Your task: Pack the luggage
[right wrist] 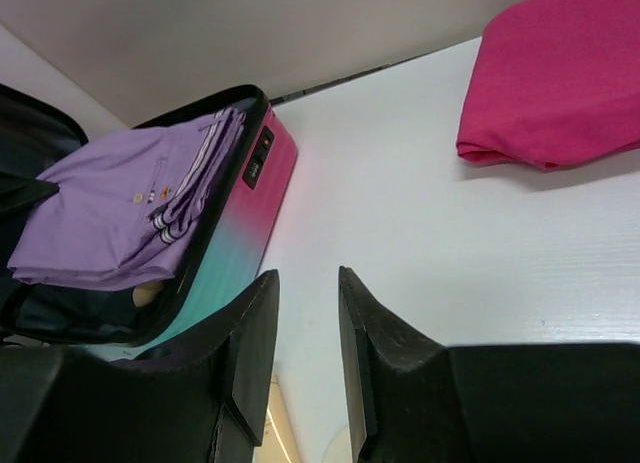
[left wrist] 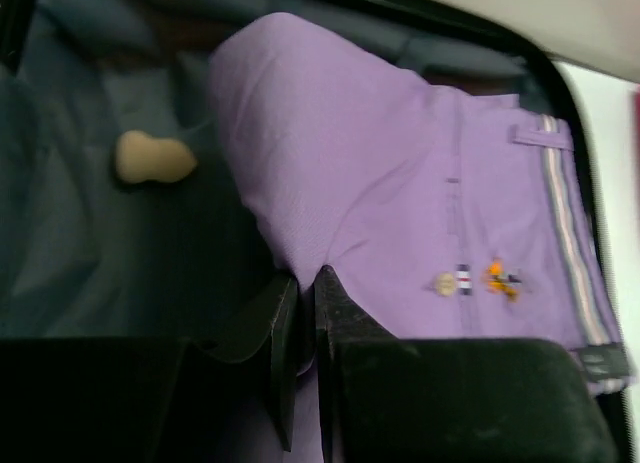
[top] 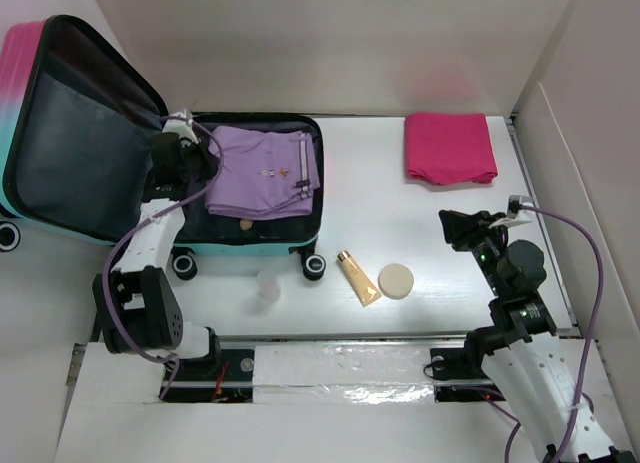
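The luggage (top: pixel 250 245) lies open at the left, its pink-to-teal lid (top: pixel 20 93) standing up and showing dark grey lining. A folded purple garment (top: pixel 265 168) lies in the base. My left gripper (top: pixel 197 163) is at the garment's left edge. In the left wrist view it (left wrist: pixel 305 276) is shut on a pinch of the purple garment (left wrist: pixel 400 183). A small beige sponge (left wrist: pixel 150 158) lies on the lining beside the garment. My right gripper (top: pixel 456 229) is open and empty, hovering over the table right of the luggage (right wrist: pixel 250 208). It (right wrist: pixel 308 283) holds nothing.
A folded pink cloth (top: pixel 450 148) lies at the back right and also shows in the right wrist view (right wrist: pixel 560 83). A beige tube (top: pixel 358 278), a round beige compact (top: pixel 396 281) and a small clear jar (top: pixel 268 286) lie in front of the luggage. White walls enclose the table.
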`<state>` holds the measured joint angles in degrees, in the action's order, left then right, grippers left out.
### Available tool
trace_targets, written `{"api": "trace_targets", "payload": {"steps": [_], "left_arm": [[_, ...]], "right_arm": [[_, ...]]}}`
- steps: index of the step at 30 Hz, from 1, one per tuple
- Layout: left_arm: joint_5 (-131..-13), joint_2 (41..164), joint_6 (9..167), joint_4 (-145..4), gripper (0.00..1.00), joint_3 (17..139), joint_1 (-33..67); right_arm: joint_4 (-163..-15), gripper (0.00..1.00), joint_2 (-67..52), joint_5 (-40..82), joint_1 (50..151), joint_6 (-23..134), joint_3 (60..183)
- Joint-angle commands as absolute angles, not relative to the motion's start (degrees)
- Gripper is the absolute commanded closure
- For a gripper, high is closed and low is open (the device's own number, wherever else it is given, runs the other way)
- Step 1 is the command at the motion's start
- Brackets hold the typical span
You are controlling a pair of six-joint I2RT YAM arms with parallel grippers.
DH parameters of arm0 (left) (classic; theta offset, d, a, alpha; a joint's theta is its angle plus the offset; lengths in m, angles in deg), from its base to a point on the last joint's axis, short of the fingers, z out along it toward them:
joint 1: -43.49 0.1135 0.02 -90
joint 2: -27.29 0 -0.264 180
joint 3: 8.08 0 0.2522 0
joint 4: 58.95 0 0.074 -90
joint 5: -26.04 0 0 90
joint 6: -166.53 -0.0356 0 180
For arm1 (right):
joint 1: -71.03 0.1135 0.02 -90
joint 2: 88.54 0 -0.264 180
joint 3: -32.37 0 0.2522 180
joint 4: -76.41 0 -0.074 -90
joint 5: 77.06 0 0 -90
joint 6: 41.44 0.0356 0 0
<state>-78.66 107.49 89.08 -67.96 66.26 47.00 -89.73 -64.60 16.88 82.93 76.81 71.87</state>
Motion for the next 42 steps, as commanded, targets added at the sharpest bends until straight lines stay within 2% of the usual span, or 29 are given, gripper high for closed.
{"api": "trace_targets", "payload": {"steps": [1,5,6,8,9,10,12,14,15,16,18,20,21,22,23,24,25,26,28,30,33,34,36,37,38,40,42], "left_arm": [[-78.82,109.90,86.29,-61.72,1.00,65.53,48.23],[-73.90,113.94,86.36,-63.04,1.00,63.35,49.46],[-73.46,115.25,86.81,-63.30,0.95,62.99,50.07],[-71.44,115.88,88.82,-65.14,0.78,63.07,50.61],[-67.17,115.97,89.96,-66.20,0.52,63.77,50.61],[-65.04,116.06,91.37,-67.86,0.41,64.73,50.61],[-59.86,116.23,94.87,-72.96,0.28,68.51,50.61],[-57.20,115.36,97.43,-76.48,0.24,69.92,50.61],[-56.32,113.44,99.53,-76.58,0.24,69.67,50.61],[-56.05,112.03,100.69,-76.40,0.26,69.23,50.61],[-56.22,106.78,101.92,-73.16,0.29,66.33,48.07],[-57.27,103.51,102.10,-69.65,0.38,64.93,45.00],[-58.76,100.79,102.10,-69.03,0.49,64.92,41.59],[-60.08,99.55,102.19,-68.58,0.57,64.92,39.90],[-61.31,98.32,102.37,-68.41,0.67,65.09,38.14],[-62.11,95.96,102.63,-68.40,0.82,65.09,36.12],[-62.72,94.89,102.98,-68.58,0.96,65.18,32.45],[-63.60,93.75,103.59,-68.49,1.00,64.92,30.85],[-69.65,90.93,104.47,-67.71,1.00,64.13,27.43],[-72.21,89.52,105.44,-65.60,1.00,61.94,24.60],[-74.31,91.35,112.08,-61.57,1.00,59.83,21.52],[-73.37,91.71,114.21,-59.20,1.00,58.60,20.21],[-70.65,93.28,117.03,-50.94,1.00,55.08,15.20],[-70.12,94.51,117.57,-50.04,1.00,55.42,13.79],[-69.33,96.09,116.96,-51.69,1.00,58.30,12.48],[-65.38,99.09,114.34,-53.54,0.99,60.78,8.34],[-65.01,99.36,113.53,-51.45,0.93,60.27,6.93]], "right_arm": [[-93.17,0.64,-63.85,17.60,82.37,75.81,72.15],[-92.90,0.64,-63.84,17.33,82.37,75.55,72.24],[-92.82,0.64,-64.02,16.64,82.37,75.46,72.15],[-92.90,0.63,-63.76,16.02,82.37,75.46,71.97],[-93.25,0.63,-63.50,15.84,82.37,75.37,71.80],[-93.95,0.64,-63.15,15.75,82.37,75.37,71.45],[-94.31,0.70,-61.22,15.23,82.37,75.11,71.44],[-94.92,0.89,-59.20,14.79,82.37,74.93,71.53],[-95.10,0.96,-56.58,14.61,82.37,74.50,71.71],[-95.10,1.00,-55.07,14.52,82.37,74.40,72.06],[-94.92,1.00,-51.73,13.74,82.37,74.14,73.90],[-94.05,1.00,-46.29,13.20,82.37,73.96,75.83],[-93.96,0.96,-44.44,10.59,82.37,73.96,77.84],[-94.31,0.86,-40.68,9.43,82.37,73.96,78.82],[-94.57,0.80,-38.55,8.03,82.37,74.14,79.78],[-94.92,0.72,-36.27,5.15,82.37,74.40,82.14],[-96.23,0.55,-33.81,4.51,82.37,74.40,83.56],[-96.50,0.49,-27.96,3.98,82.37,74.06,85.31],[-96.33,0.41,-20.99,3.01,82.37,73.26,92.40],[-95.02,0.40,-9.13,2.14,82.37,72.30,98.48],[-84.69,0.40,6.13,-1.19,82.37,71.68,117.60],[-82.90,0.41,9.68,-2.52,82.37,71.07,117.67],[-78.60,0.41,20.37,-4.98,82.37,68.27,129.49],[-69.53,0.40,23.57,-6.38,83.15,67.82,134.33],[-66.48,0.40,26.39,-8.22,84.03,66.85,141.68],[-61.38,0.40,32.36,-11.57,84.04,65.35,146.31],[-58.73,0.41,35.46,-12.20,84.57,65.61,151.74]]}}
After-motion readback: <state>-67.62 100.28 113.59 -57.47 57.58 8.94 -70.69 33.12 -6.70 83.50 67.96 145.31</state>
